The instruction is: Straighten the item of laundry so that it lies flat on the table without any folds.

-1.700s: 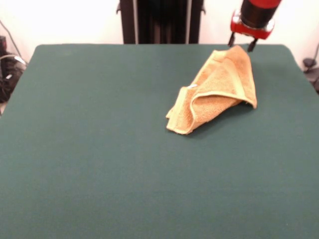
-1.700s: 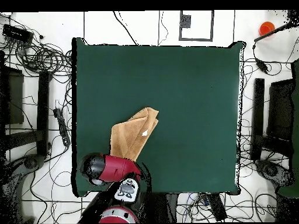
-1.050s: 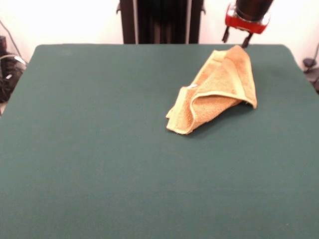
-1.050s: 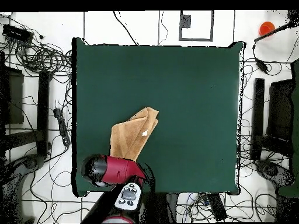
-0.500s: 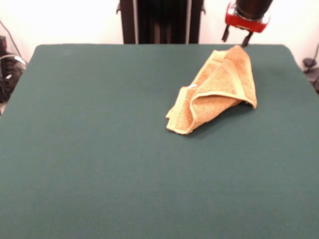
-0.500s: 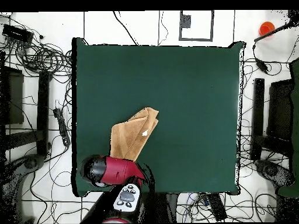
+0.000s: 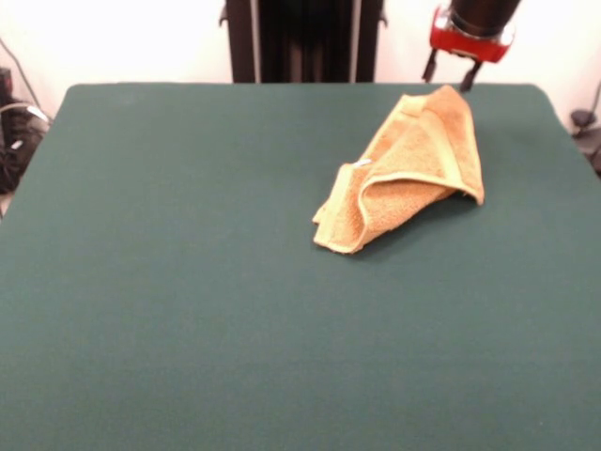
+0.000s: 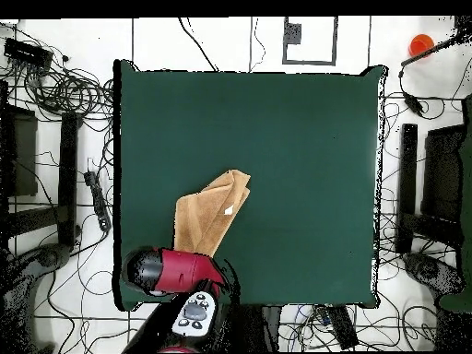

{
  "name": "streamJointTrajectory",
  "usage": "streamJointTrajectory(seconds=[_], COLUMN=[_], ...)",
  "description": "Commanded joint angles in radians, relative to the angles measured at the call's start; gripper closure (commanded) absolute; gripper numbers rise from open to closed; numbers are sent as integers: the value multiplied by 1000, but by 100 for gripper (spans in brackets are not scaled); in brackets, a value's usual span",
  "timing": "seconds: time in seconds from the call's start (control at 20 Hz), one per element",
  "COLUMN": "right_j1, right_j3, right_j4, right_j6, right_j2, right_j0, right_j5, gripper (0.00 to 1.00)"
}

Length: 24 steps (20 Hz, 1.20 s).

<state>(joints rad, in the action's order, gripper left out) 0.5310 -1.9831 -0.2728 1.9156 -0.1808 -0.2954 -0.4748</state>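
The orange-tan towel [image 7: 410, 170] lies folded and bunched on the dark green table [image 7: 188, 282], at the far right in the front view. Its paler border bands curl along the folds and a tiny white tag [image 7: 363, 163] shows on its left side. My gripper [image 7: 449, 75] hangs just above and behind the towel's far corner, open and empty, its two dark fingertips apart. In the overhead view the towel [image 8: 212, 214] lies near the table's lower left, and the red arm [image 8: 175, 270] covers its near end and hides the gripper.
The table's far edge [image 7: 300, 85] runs right behind the towel and the gripper. The black pedestal [image 7: 302, 38] stands behind the table's far middle. Cables and equipment [image 8: 55, 83] lie on the floor around the table.
The gripper has risen a little off the towel's far corner and shifted slightly sideways. The towel has not moved.
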Motion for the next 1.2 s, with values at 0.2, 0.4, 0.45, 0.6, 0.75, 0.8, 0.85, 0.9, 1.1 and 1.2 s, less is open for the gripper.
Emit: streamJointTrajectory(seconds=[0.2,0.4,0.45,0.6,0.75,0.8,0.85,0.9,1.1,1.2], right_j1=[7,2,4,6,5,4,4,4,3,2], right_j3=[8,9,9,9,14,16,17,17,23,26], right_j4=[36,43,43,44,48,52,53,52,57,59], right_j6=[149,156,157,158,158,156,156,159,159,158], right_j2=[50,47,45,46,45,45,45,46,42,38], right_j0=[-20,-22,-23,-19,-18,-18,-16,-15,-15,-16], right_j5=[101,119,118,117,115,115,116,117,123,125], gripper=[0,0,0,0,0,0,0,0,0,0])
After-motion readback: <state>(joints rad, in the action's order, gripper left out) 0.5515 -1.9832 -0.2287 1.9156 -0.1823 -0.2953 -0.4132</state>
